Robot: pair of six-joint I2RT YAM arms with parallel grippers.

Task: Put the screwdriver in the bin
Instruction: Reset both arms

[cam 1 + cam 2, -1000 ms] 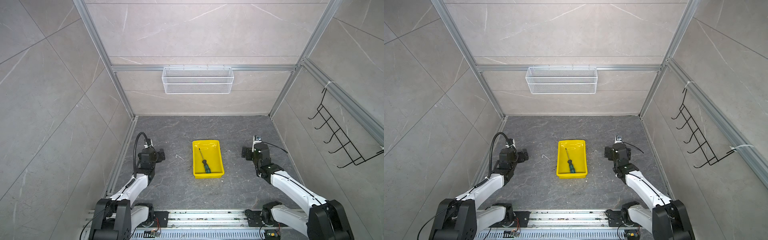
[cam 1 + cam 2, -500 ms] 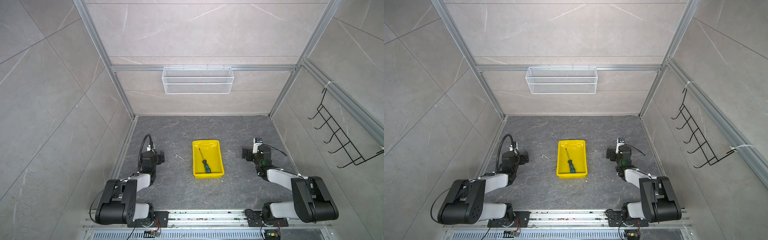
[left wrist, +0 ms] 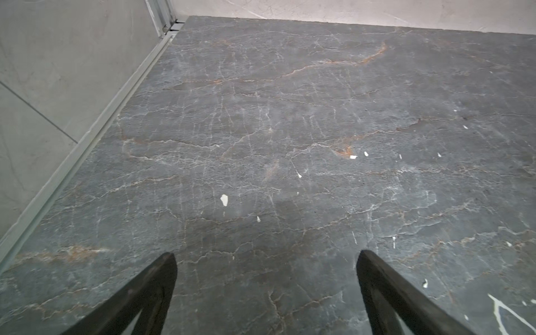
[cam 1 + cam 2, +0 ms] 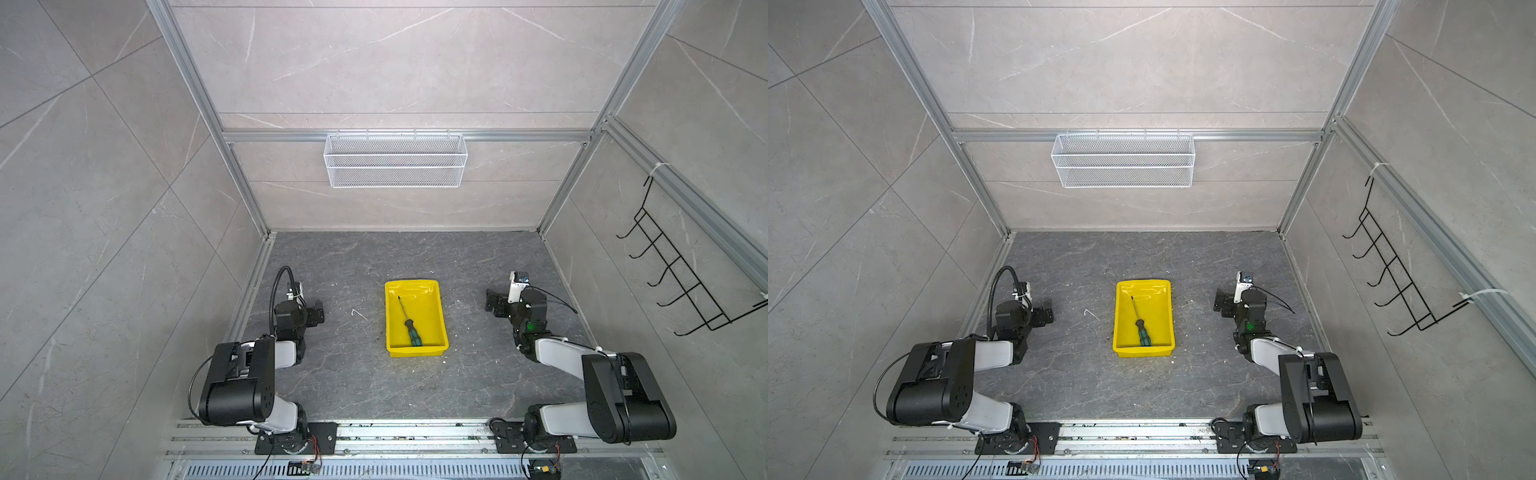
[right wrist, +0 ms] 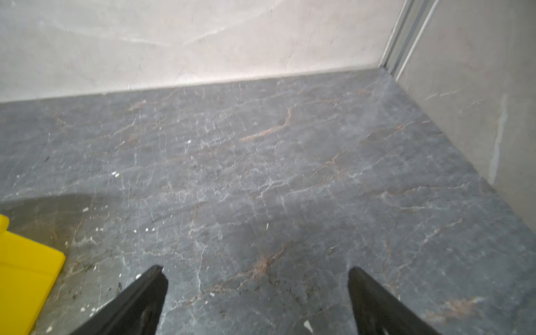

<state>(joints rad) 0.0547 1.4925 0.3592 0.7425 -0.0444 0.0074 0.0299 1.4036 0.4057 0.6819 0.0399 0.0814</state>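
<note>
The screwdriver [image 4: 409, 322] [image 4: 1140, 322], green-and-black handle and thin dark shaft, lies inside the yellow bin [image 4: 441, 316] [image 4: 1170, 316] at the middle of the floor, handle toward the front. My left gripper [image 4: 318, 316] [image 4: 1047, 314] [image 3: 265, 261] is open and empty, low over the floor to the left of the bin. To the right of the bin, my right gripper [image 4: 494, 300] [image 4: 1223, 302] [image 5: 256, 275] is open and empty too. A corner of the bin [image 5: 26, 275] shows in the right wrist view.
A white wire mesh basket [image 4: 395, 160] [image 4: 1123, 160] hangs on the back wall. A black wire hook rack [image 4: 681, 282] [image 4: 1395, 278] hangs on the right wall. A small thin pale piece [image 4: 358, 313] [image 4: 1091, 313] lies on the floor left of the bin.
Both arms have folded back toward their bases, grippers staying low beside the bin. The screwdriver and the bin have not moved.
</note>
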